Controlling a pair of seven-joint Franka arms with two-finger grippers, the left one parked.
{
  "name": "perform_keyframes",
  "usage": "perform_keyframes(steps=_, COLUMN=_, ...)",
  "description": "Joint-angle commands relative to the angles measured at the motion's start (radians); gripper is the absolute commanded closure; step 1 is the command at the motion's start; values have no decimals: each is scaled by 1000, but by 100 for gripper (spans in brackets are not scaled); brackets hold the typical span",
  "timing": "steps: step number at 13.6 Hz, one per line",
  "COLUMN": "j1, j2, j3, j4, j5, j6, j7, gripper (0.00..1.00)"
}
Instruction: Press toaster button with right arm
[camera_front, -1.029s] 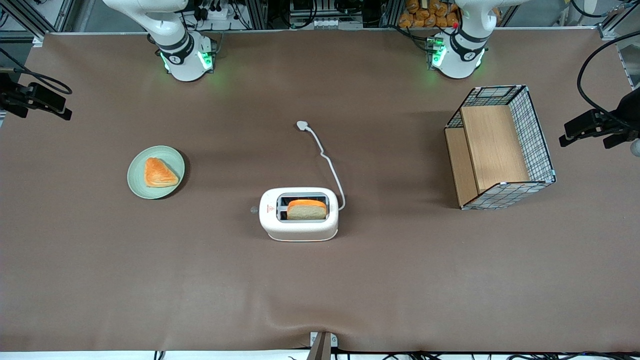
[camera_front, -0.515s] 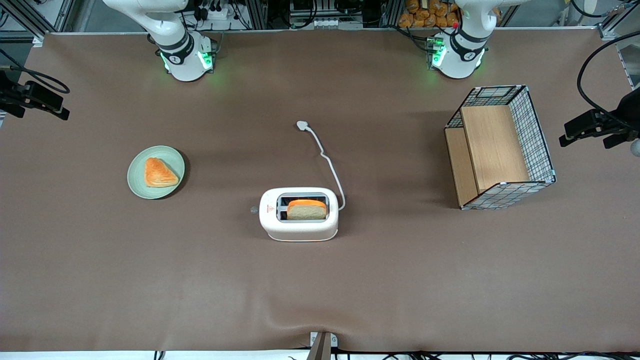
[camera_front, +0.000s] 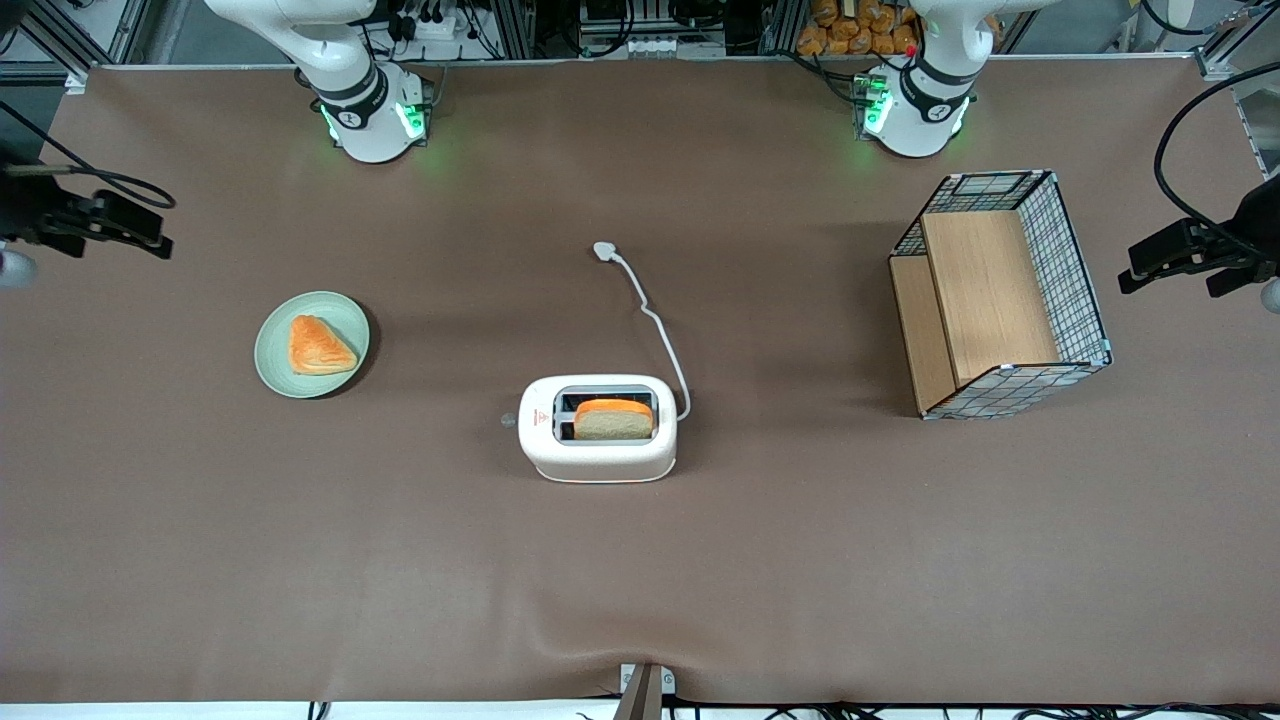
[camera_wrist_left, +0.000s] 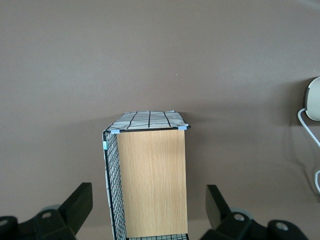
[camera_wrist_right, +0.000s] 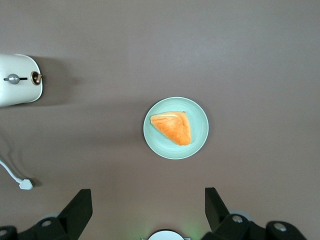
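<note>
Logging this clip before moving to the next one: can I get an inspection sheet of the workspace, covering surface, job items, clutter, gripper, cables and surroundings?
Surface: brown table cover, slightly rippled at the edge nearest the front camera.
Job's things: toaster upright mid-table, a bread slice in the slot nearer the front camera; toaster button juts from its narrow end, untouched.
Clutter: green plate carrying a pastry, toward the working arm's end; wire-and-wood basket toward the parked arm's end.
Gripper: right arm's gripper open, high above the table edge, far from the toaster.
Cables: toaster cord runs to a loose plug, unplugged.
Surroundings: frames, wiring and a bin of orange objects past the table edge.
</note>
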Motion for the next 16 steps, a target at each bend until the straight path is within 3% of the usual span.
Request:
perform_keyframes(steps=1, j1=3, j2=53, j3=-3, j4=24, j5=75, j6=-17, j7=2, gripper=0)
perform_keyframes(steps=4, j1=12, j2=110, j3=-2, j4=26, j5=135, j6=-10, j7=58, gripper=0)
perform_keyframes(steps=12, j1=8, j2=348, j3=-2, j4=32, j5=445, j6=33, j7=50, gripper=0)
perform_keyframes(steps=16, j1=127, j2=429, j3=-2, j4=30, j5=493, j6=217, j7=47, gripper=0)
